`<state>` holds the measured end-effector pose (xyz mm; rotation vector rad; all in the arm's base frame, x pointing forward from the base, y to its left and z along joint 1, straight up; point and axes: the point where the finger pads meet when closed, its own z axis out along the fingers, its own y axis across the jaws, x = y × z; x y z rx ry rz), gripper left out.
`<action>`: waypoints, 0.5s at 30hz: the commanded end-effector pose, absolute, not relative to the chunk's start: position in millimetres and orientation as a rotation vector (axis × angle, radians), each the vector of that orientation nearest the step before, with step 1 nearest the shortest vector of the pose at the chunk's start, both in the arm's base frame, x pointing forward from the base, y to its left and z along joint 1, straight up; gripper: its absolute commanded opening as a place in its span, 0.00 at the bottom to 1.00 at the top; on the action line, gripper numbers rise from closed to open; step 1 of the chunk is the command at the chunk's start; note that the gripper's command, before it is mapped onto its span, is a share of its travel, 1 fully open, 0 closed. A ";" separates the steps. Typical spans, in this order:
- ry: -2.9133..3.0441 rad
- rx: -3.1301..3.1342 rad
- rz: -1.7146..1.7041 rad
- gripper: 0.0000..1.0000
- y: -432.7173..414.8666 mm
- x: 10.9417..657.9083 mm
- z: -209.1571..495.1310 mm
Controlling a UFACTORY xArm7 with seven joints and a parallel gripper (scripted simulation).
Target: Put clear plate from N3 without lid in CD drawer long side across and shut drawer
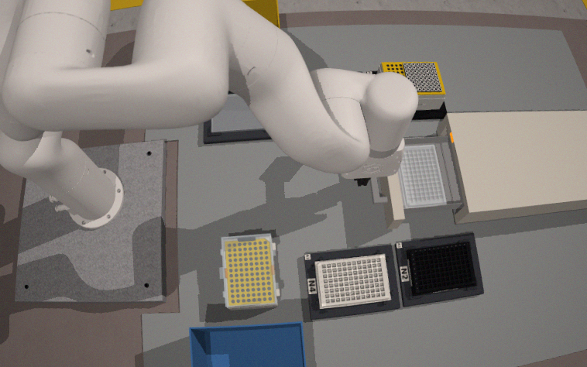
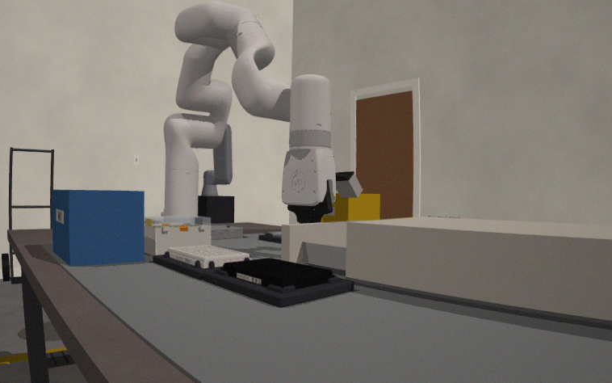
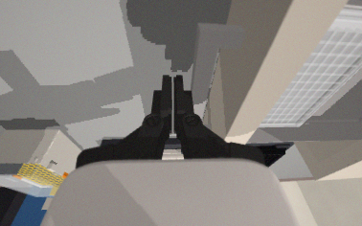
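The clear plate (image 1: 423, 175) lies flat, without a lid, in the drawer (image 1: 423, 177) of the beige cooler CD (image 1: 533, 159). Its long side runs across the drawer, and it also shows in the wrist view (image 3: 316, 72). The drawer stands partly open, and the amber lamp (image 1: 451, 136) is lit. My gripper (image 3: 172, 88) is shut and empty. It points down just outside the drawer's front panel (image 1: 395, 200), close beside the bar handle (image 3: 206, 53). In the top view the fingertips show just below the wrist. In the exterior view the gripper (image 2: 309, 216) hangs low by the drawer front.
A latched tip box (image 1: 248, 271), a white plate in nest N4 (image 1: 351, 280) and a black plate in nest N2 (image 1: 441, 267) stand in front. A blue bin (image 1: 246, 344) is at the near edge. A yellow tube rack (image 1: 419, 77) stands behind the cooler.
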<state>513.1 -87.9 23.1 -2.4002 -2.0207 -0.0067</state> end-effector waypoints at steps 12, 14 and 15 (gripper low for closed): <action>-2.024 -2.404 -0.012 0.00 -92.0 536.7 25.3; -2.024 -2.404 -0.012 0.00 -92.6 540.0 25.3; -2.024 -2.404 -0.012 0.00 -92.9 541.6 25.3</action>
